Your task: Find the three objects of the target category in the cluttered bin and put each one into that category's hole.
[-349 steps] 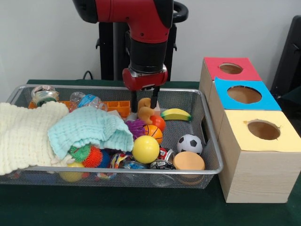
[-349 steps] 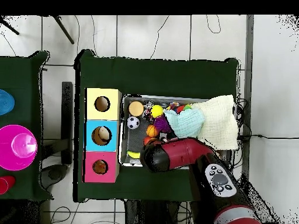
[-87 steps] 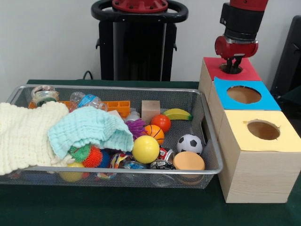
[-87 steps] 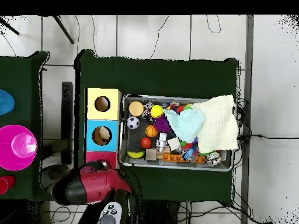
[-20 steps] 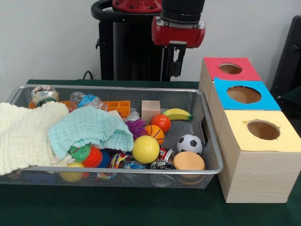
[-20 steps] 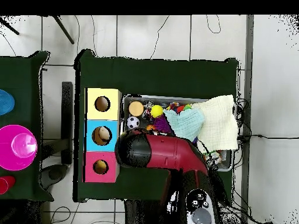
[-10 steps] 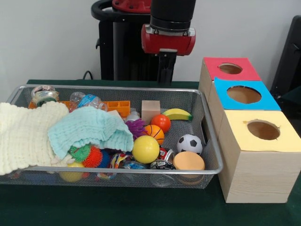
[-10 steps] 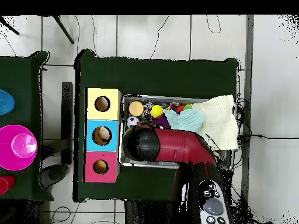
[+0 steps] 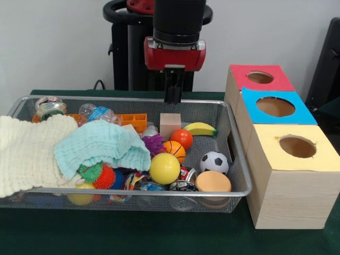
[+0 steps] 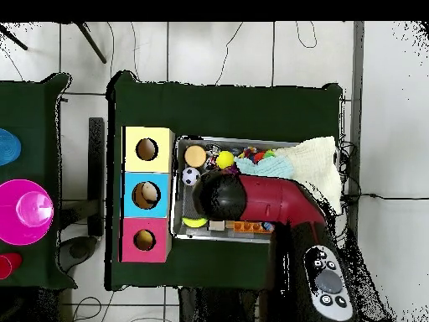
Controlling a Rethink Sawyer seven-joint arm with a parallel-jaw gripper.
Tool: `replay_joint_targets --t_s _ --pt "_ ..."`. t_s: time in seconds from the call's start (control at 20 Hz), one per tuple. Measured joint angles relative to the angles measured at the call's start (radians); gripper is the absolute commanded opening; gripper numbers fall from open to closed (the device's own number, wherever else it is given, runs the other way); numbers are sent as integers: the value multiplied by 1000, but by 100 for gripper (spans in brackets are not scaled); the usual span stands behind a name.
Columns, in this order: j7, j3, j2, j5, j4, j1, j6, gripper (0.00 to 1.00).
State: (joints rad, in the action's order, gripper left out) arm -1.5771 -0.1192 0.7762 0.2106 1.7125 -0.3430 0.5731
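1. Since a second ago, claw has shifted from near the boxes to over the bin; empty
2. Wooden block directly below; red-faced hole off to its side

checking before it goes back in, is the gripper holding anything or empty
Empty, as far as shows: the gripper hangs above the wooden block in the bin, nothing at its tips. Open or shut: cannot tell.
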Motion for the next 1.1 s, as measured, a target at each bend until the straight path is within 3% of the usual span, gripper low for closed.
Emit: replay_joint_targets --t_s 1.1 --pt "1 -178 -27 82 -118 -174 164 0"
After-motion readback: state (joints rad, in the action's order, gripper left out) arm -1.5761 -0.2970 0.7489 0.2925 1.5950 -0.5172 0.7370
